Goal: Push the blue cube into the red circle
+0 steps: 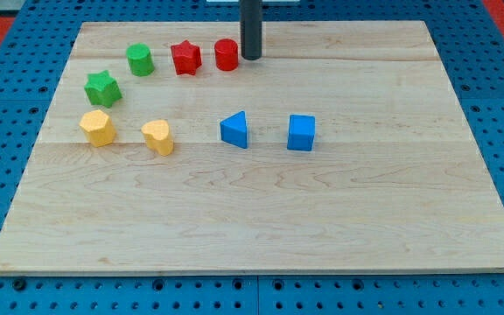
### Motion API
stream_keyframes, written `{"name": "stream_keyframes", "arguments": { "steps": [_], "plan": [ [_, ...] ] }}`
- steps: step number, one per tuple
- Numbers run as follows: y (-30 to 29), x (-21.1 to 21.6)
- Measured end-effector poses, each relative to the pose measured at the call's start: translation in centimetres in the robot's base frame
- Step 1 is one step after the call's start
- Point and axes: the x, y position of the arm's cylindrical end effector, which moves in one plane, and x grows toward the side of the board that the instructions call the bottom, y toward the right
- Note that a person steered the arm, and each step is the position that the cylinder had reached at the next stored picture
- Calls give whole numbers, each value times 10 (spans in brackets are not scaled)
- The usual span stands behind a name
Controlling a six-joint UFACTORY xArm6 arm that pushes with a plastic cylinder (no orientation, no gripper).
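The blue cube [301, 133] sits on the wooden board [261, 219] right of centre. The red circle [227, 54], a short red cylinder, stands near the view's top, left of centre. My tip [251, 58] rests just to the right of the red circle, almost touching it, and well above and left of the blue cube. A blue triangular block [234, 129] lies left of the blue cube, with a gap between them.
A red star [185, 58] and a green cylinder [140, 59] stand left of the red circle. A green star [101, 87], a yellow hexagon [98, 128] and a yellow heart-shaped block [158, 137] sit at the left. Blue pegboard surrounds the board.
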Motion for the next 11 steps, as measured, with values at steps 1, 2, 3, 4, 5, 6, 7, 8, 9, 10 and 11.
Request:
{"name": "stream_keyframes", "arguments": {
  "steps": [1,2,3,4,5,6,7,8,9,10,11],
  "plan": [
    [-7,-11],
    [-13,-13],
    [-22,-2],
    [-22,11],
    [43,24],
    [97,83],
    [99,154],
    [98,194],
    [73,192],
    [80,186],
    [53,168]
  ]
}}
